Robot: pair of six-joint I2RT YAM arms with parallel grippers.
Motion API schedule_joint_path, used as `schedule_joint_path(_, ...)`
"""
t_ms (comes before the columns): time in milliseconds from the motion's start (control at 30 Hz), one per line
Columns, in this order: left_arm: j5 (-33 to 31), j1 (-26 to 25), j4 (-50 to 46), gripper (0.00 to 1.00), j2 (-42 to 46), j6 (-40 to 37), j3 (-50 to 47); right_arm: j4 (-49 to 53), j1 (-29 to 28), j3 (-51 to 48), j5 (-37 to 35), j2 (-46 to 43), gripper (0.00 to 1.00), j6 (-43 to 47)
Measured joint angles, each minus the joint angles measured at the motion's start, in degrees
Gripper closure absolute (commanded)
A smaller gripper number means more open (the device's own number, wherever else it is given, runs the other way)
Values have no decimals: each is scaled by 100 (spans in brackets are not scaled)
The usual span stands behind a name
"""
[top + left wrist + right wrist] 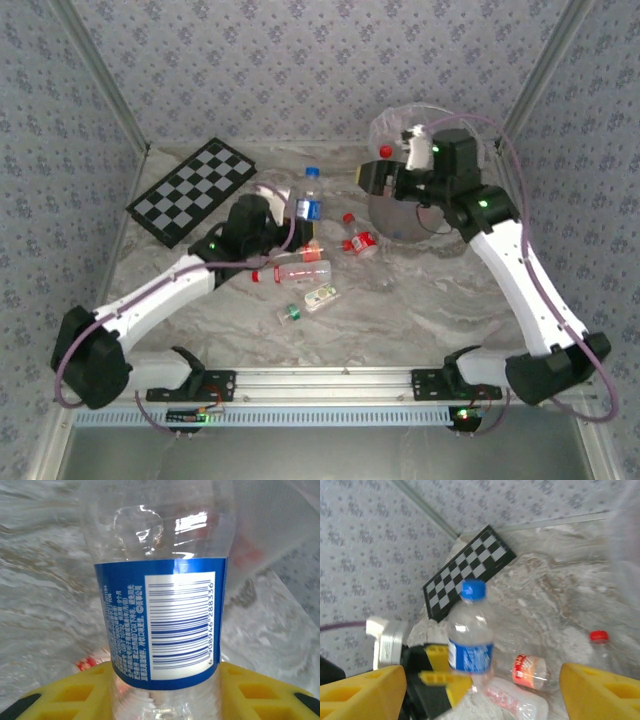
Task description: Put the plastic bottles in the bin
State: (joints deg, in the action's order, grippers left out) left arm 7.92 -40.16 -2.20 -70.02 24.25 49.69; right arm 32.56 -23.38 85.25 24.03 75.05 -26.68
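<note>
An upright clear bottle with a blue label and blue cap [308,200] is held up above the table, and my left gripper [298,228] is shut on its lower body. Up close, the blue-label bottle [162,620] sits pinched between the yellow fingers [80,692] of the left gripper [165,692]. My right gripper [377,180] hovers at the left side of the bin [398,222], open with nothing between its fingers [362,692]. Loose bottles lie on the table: a red-label one [359,240], a long clear one [297,271], and two small ones [320,296] [290,313].
A black-and-white chequered board [195,190] lies at the back left. A red cap [386,152] shows by the bin's rim. Patterned walls close in the back and sides. Open marble surface lies toward the front right [430,320].
</note>
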Motion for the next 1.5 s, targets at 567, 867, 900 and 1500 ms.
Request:
schedule_joint_path(567,197,-337,627,100,605,-221,-638,245,-866,748,-37,1720,53,-98)
schedule_joint_path(867,201,-348,649,94,483,-240,-636,256,-874,754,-37,1720,80,-101)
schedule_joint_path(900,203,-348,667,85,463,-238,-634,260,-863,754,-48,1720,83,-98)
schedule_joint_path(1500,319,-393,330,3,946,-118,-461,691,997,3239,-682,1266,99,601)
